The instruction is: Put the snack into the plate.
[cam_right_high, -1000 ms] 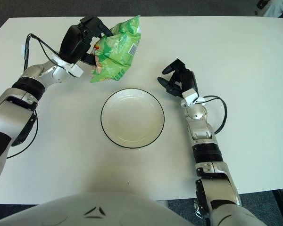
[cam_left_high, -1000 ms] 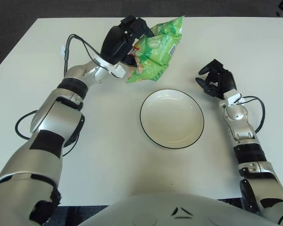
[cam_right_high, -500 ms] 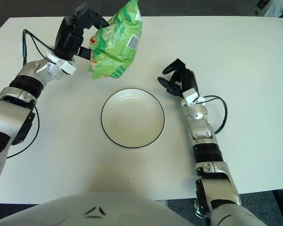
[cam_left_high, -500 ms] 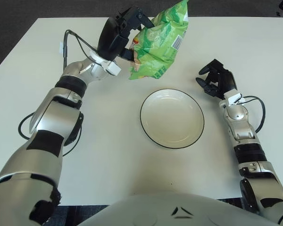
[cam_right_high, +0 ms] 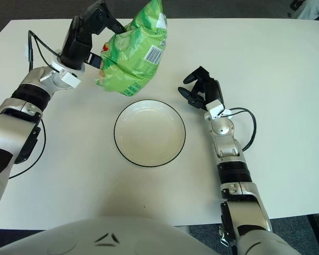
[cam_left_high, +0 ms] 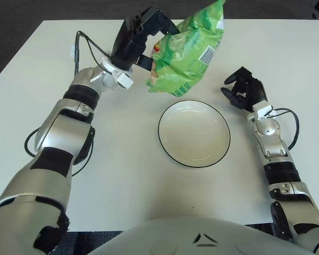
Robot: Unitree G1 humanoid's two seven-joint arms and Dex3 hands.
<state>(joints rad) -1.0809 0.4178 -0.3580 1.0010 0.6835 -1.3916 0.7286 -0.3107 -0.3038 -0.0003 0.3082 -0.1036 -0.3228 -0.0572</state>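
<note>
Bench (cam_left_high: pixel 122 175): flat matte white top, smooth, carries the plate.
Plate (cam_left_high: pixel 194 159): shallow round dish, cream inside with a thin dark rim, glossy and hard; nothing in it; sits at bench centre.
Right hand (cam_left_high: pixel 243 91): shows just right of the plate, idle, dark fingers loosely curled on nothing.
Snack (cam_left_high: pixel 186 53): puffy green foil bag, crinkled and shiny, barcode patch on its right face; held in the air beyond the plate's far-left rim, tilted, not yet over the bowl.
Left hand (cam_left_high: pixel 141 34): raised at the far left of the plate, fingers (cam_left_high: pixel 158 20) clamped on the bag's left edge.
Handling (a judgement): likely light, air-filled, soft and yielding, with slick film; contents probably brittle, so a hard squeeze risks crushing.
Hold point: the flat sealed edge or a pinched side seam should give the surest purchase; the bulging middle would slip.
</note>
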